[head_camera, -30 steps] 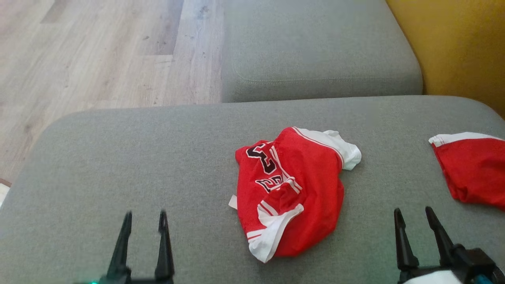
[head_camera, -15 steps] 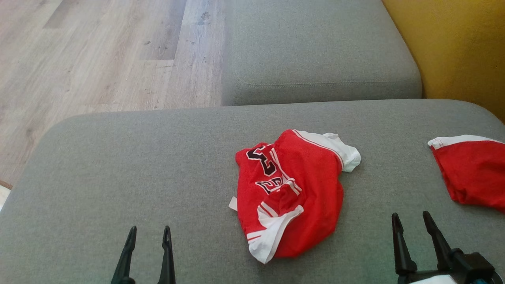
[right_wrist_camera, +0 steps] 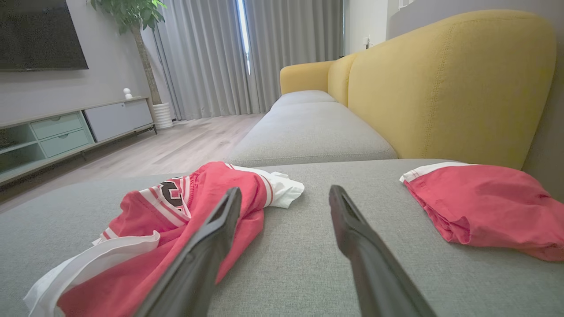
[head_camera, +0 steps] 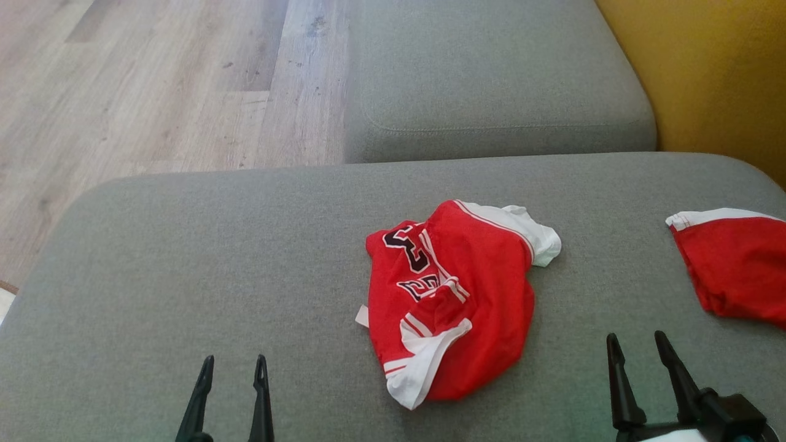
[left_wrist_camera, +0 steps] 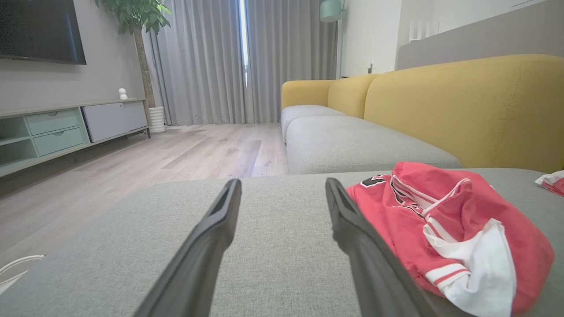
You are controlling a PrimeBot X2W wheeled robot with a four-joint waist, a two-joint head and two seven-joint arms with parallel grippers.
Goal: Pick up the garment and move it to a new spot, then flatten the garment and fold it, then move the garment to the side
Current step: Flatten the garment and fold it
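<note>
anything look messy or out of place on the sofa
The red and white jersey lies crumpled in a heap on the grey fabric seat cushion, its black lettering folded over. A second red and white garment sits bunched near the cushion's right edge.

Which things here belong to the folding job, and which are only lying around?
For the job:
- crumpled red jersey in the middle, probably the target
- grey seat cushion under it
- left gripper and right gripper, both open

Lying about:
- second red garment at the right edge
- far cushion
- yellow backrest
- wooden floor
</note>
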